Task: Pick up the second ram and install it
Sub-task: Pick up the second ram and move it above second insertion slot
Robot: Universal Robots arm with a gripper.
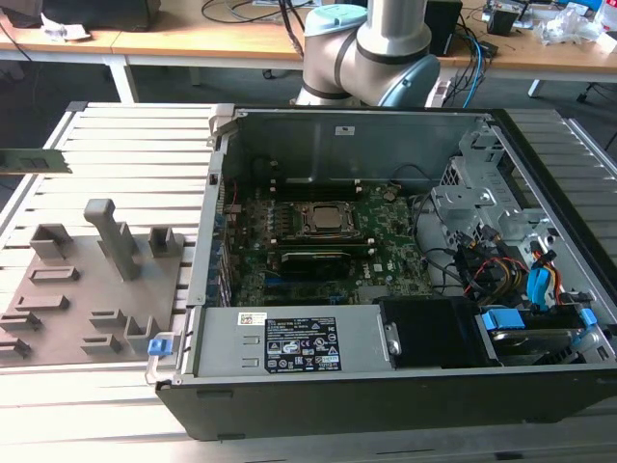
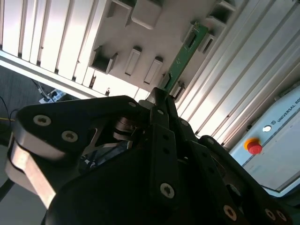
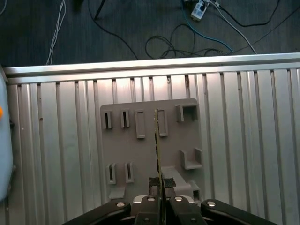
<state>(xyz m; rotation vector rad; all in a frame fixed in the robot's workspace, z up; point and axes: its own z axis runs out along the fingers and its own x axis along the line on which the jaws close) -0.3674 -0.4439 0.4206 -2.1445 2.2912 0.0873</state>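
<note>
The pick-up half looks done: the gripper (image 3: 160, 183) is clenched on the second ram (image 3: 157, 140), its black pads (image 3: 153, 183) pressed to either face of one end; the stick juts out edge-on over the middle of the grey tray (image 3: 140, 154). In the second wrist view the same green board (image 2: 185, 54) runs out from between the fingers toward the tray's slots, and I judge it clear of them rather than seated. In the exterior view the second ram (image 1: 34, 161) hangs level in the air at the exterior view's left, high over the grey tray (image 1: 58, 318) and the slatted table (image 1: 135, 145) — well apart from the computer case (image 1: 366, 395). So the installing is all left to do; the stick is nowhere near the motherboard (image 1: 386, 265).

The case lies open in the middle of the table with the board facing up and the CPU socket (image 1: 323, 220) near the board's centre; whether a stick already sits in the slots beside it I cannot tell. As for what stands in the way, the side wall (image 1: 214, 193) nearest the tray rises between stick and board; a grey metal housing (image 1: 289, 340) spans the case's near edge; a tangle of cables (image 1: 453, 260) and a drive cage (image 1: 482, 183) crowd the board on the exterior view's right. A tall block (image 1: 111, 236) stands up from the tray — something to stay clear of, in my judgement. The arm's base (image 1: 371, 48) stands at the table's far edge, behind the case.
</note>
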